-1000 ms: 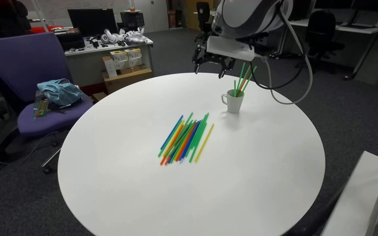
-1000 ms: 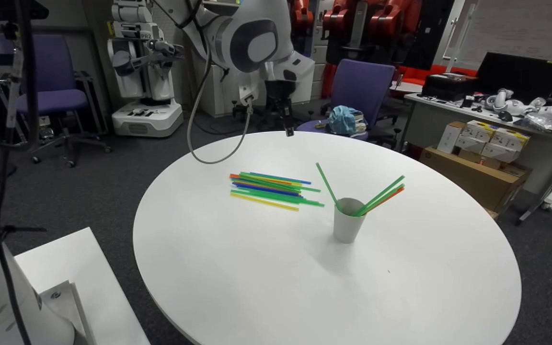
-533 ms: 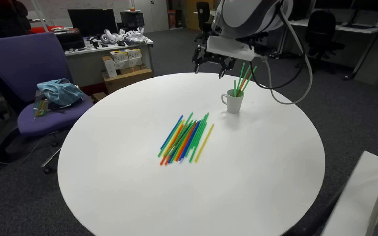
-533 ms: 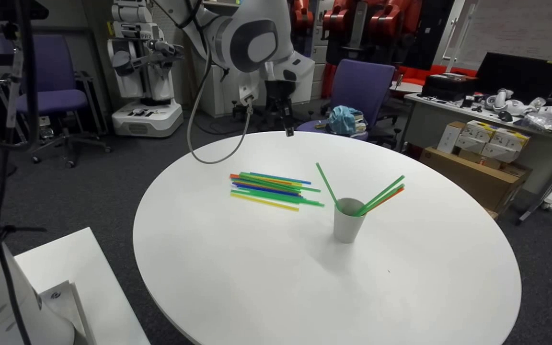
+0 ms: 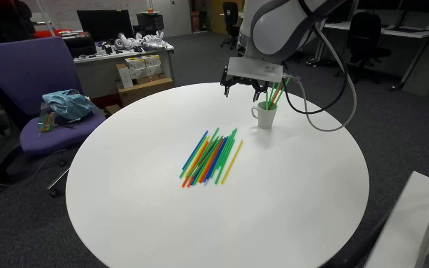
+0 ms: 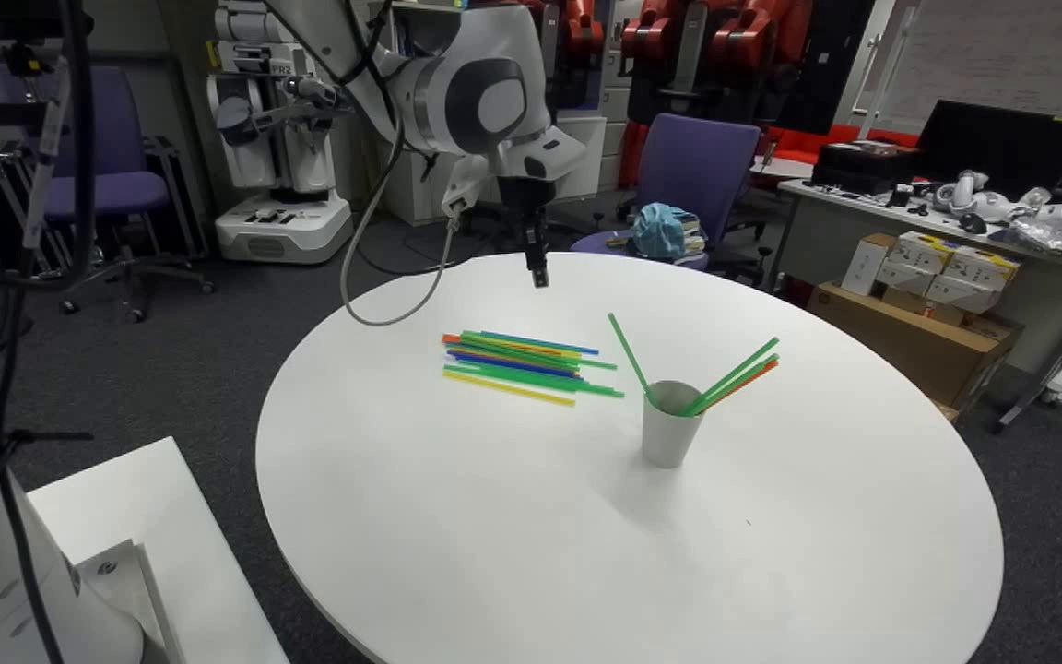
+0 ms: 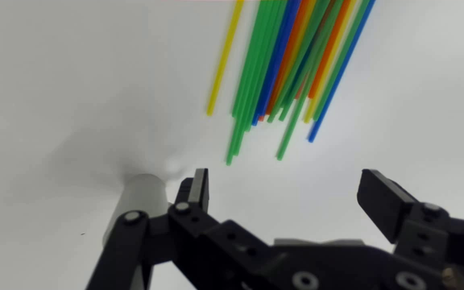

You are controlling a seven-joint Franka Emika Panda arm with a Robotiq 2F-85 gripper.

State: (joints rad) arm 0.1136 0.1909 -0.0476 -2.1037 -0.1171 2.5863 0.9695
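Observation:
My gripper (image 5: 241, 97) is open and empty, hanging above the far part of the table with its fingers pointing down. It also shows edge-on in an exterior view (image 6: 540, 275). In the wrist view the jaws stand wide apart with bare table between them (image 7: 285, 172). A pile of green, blue, orange and yellow straws (image 5: 216, 159) lies on the table, beyond the fingertips in the wrist view (image 7: 279, 52). A single yellow straw (image 7: 224, 60) lies beside the pile. A white mug (image 6: 666, 438) stands upright with several green straws (image 6: 628, 352) and a red-orange one (image 6: 752, 376) leaning in it. The mug is partly hidden behind the left finger in the wrist view (image 7: 145, 193).
The round white table (image 5: 132, 208) bears the straws and mug. A grey hose (image 6: 344, 277) and black cable loop off the wrist. A purple chair (image 5: 32, 74) with a blue cloth (image 5: 67, 105) stands close to the table. The arm's base sits on a white side table (image 6: 144, 498).
The arm stays still at first. Since half a second ago my gripper has come down and tilted to point more straight down. Straws and mug have not moved.

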